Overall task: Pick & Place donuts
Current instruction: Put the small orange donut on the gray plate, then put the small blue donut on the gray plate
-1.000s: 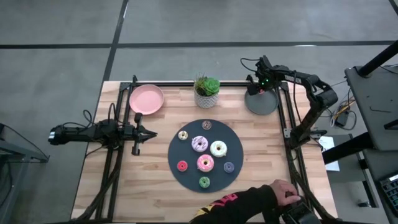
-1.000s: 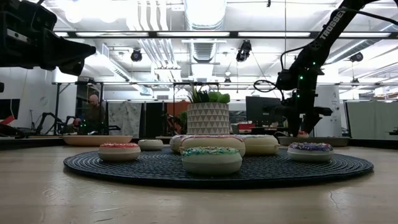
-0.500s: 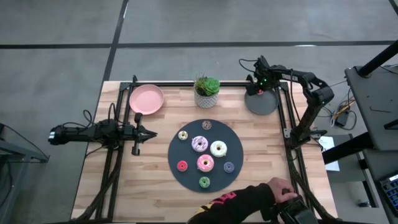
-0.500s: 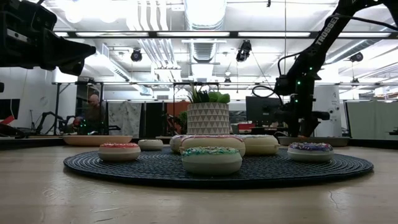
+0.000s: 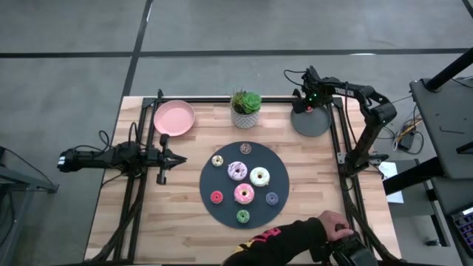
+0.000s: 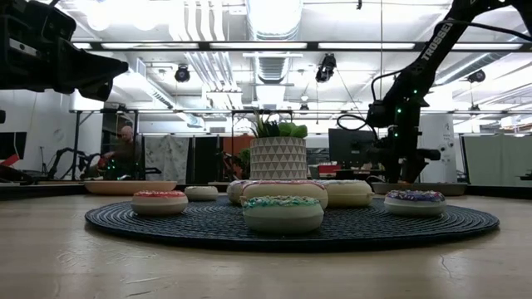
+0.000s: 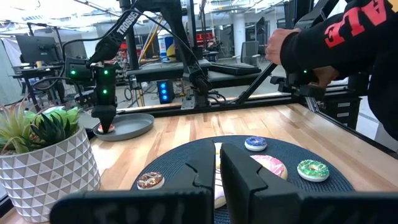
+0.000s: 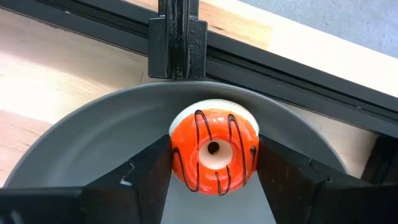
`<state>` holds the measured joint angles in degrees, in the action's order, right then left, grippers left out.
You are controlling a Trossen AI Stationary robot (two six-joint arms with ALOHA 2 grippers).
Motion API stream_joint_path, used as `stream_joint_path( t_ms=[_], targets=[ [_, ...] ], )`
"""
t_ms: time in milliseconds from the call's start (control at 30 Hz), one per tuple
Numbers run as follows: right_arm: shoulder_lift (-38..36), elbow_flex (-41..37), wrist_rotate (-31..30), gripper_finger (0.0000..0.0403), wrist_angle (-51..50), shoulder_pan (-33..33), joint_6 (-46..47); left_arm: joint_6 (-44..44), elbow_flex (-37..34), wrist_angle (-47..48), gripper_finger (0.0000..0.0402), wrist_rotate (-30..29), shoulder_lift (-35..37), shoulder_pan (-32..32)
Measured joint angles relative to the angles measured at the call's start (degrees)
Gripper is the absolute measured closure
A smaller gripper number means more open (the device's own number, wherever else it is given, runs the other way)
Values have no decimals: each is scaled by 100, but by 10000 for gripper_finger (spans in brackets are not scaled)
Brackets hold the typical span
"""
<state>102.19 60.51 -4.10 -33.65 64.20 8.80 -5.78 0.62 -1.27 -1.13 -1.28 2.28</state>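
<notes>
Evenly, brightly lit from ceiling strip lights (image 6: 274, 17), glaring white in the low view; soft, faint shadows on the counter (image 5: 177, 214); near fingers (image 7: 249, 180) blurred.

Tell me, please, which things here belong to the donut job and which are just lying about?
Job: orange donut in right gripper over grey plate; eight donuts on dark disc; pink plate.
Lying about: potted plant; parked left gripper.

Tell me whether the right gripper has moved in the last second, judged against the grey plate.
Yes, slightly. The right gripper, holding the orange-frosted donut, shifted a little leftward in the high view over the round grey plate early on, then held still.
</notes>
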Motion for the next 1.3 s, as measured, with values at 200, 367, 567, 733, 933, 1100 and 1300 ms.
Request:
stream_joint_path(
  t_ms=[200,367,567,733,933,1100,1300],
  targets=[
    [0,-2,0,169,7,-1,2,-2,0,0,402,0,0,0],
    [0,-2,-17,137,4,-1,31,-2,0,-1,402,0,0,0],
    [-137,-4,0,115,-26,-6,66,-2,0,-1,402,0,0,0],
    [-513,9,7,110,-63,-6,128,0,0,-1,402,0,0,-4],
    [-1096,11,364,116,-82,-116,131,-2,0,0,402,0,0,-2],
    [-1526,13,468,124,-90,-385,-1,0,0,0,402,0,0,-2],
    [-1973,-23,602,126,-99,-831,-378,0,0,-1,402,0,0,-2]
  ],
)
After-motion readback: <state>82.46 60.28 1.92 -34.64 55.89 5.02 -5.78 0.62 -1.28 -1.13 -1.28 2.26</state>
